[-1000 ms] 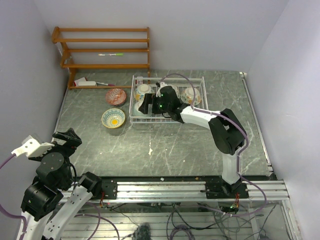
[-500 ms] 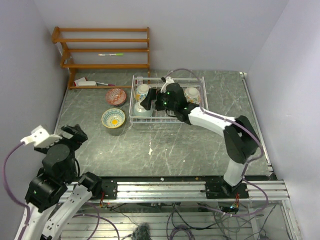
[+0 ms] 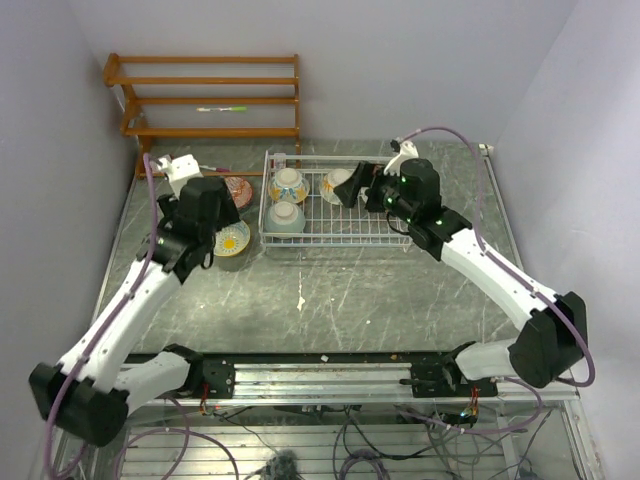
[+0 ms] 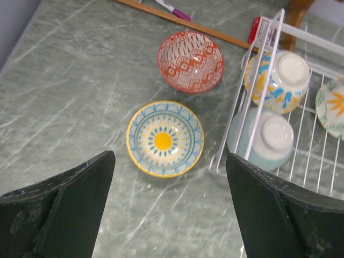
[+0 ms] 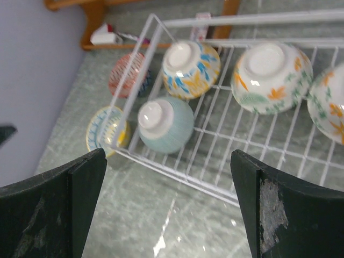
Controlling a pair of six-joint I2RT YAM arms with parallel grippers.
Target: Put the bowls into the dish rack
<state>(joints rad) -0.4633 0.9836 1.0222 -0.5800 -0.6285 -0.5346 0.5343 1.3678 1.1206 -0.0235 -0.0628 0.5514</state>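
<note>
Moved: left end effector (image 4: 170, 158) swings from well left of the dish rack (image 3: 335, 225) to above the yellow-blue bowl (image 4: 164, 138) just left of it; right end effector (image 5: 167, 161) retreats toward its right end.
End effectors: both spread apart, empty.
Bowls (image 5: 271, 70): four upturned inside the dish rack; yellow-blue bowl and red bowl (image 4: 190, 61) left of it, probably next.
Desk (image 3: 350, 300): green marbled; pale walls (image 3: 300, 30); wooden shelf (image 3: 205, 100) behind the dish rack.

Four overturned bowls (image 5: 271, 70) are being held in the dish rack (image 5: 177, 174), a yellow-blue bowl (image 5: 102, 131) and a reddish bowl (image 5: 126, 75) are being borne by the table (image 5: 161, 226) beside it, framed by the left gripper's parted fingers (image 5: 70, 204).
</note>
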